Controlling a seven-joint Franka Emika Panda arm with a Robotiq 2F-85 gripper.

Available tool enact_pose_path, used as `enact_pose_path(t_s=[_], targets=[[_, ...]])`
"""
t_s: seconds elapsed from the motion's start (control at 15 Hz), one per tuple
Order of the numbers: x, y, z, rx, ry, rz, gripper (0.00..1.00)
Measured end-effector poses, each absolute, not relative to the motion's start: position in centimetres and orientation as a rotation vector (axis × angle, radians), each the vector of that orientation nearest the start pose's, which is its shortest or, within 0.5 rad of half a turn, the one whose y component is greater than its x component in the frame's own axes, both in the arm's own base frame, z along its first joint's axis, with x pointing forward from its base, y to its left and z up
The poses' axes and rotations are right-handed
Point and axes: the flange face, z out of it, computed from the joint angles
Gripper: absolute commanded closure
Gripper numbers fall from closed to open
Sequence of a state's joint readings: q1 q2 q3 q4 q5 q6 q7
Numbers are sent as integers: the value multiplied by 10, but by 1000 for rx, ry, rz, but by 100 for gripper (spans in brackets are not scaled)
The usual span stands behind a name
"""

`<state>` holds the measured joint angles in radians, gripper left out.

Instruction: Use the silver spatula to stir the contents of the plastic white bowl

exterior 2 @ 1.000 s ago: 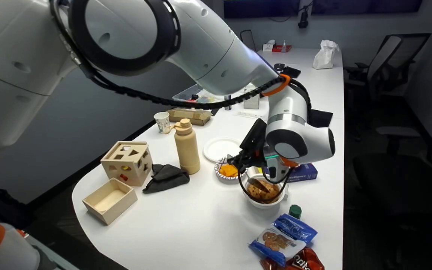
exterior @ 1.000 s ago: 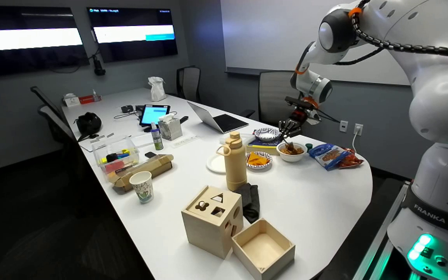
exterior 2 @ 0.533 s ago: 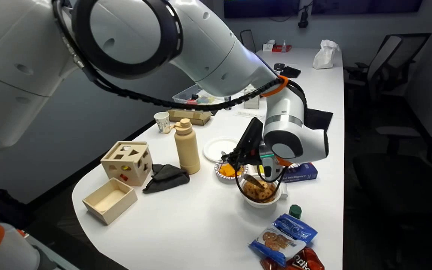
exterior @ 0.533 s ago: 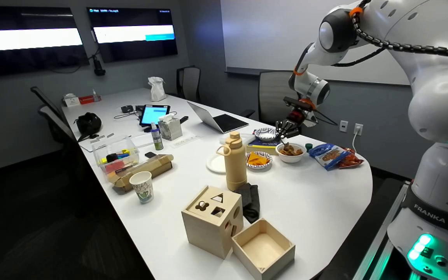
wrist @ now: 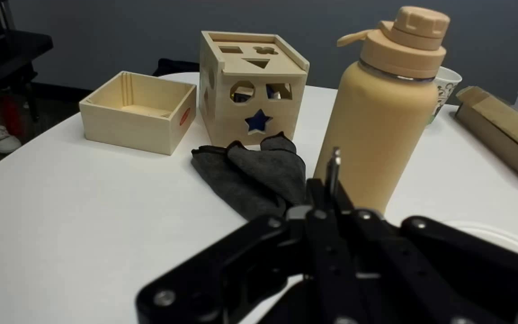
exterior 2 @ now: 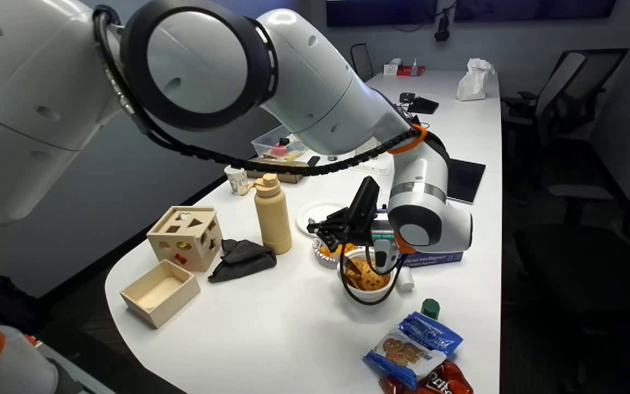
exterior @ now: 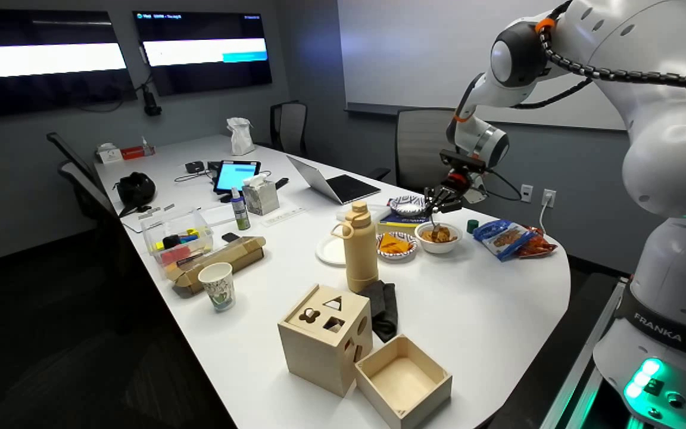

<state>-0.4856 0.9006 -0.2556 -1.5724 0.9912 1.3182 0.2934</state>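
Observation:
The plastic white bowl (exterior: 438,249) with brownish-orange contents stands on the table and shows in both exterior views (exterior 2: 366,297). My gripper (exterior: 431,202) is above the bowl's rim, also seen side-on (exterior 2: 321,230). It is shut on the silver spatula, whose end (wrist: 333,166) sticks up between the fingertips (wrist: 328,195) in the wrist view. The spatula's lower part (exterior 2: 352,266) slants down into the bowl's contents. Its tip is hidden in the contents. The bowl is out of the wrist view.
A patterned bowl of orange chips (exterior: 396,254) is beside the white bowl. A tan bottle (exterior: 361,256), white plate (exterior 2: 315,214), blue book (exterior 2: 435,258), green cap (exterior 2: 430,308) and snack bags (exterior 2: 416,347) are around. A dark cloth (wrist: 259,180) and wooden boxes (wrist: 254,90) stand farther off.
My gripper has shifted toward the patterned bowl's side, and the spatula stands steeper in an exterior view. The white bowl has slid slightly the same way, closer to the patterned bowl.

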Motion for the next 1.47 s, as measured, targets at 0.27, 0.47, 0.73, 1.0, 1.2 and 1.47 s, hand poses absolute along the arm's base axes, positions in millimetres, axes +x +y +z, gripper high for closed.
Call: enact_pose_path(t_s=[0.27, 0.47, 0.73, 1.0, 1.2, 1.47], targets=[[500, -309, 122, -1480, 1311, 982, 99], [495, -319, 126, -1461, 1372, 994, 99], [500, -325, 128, -1482, 1439, 958, 99], [513, -319, 125, -1535, 1464, 905, 99], [518, -314, 124, -1556, 1459, 892, 99], [519, -313, 126, -1574, 1428, 873, 99]])
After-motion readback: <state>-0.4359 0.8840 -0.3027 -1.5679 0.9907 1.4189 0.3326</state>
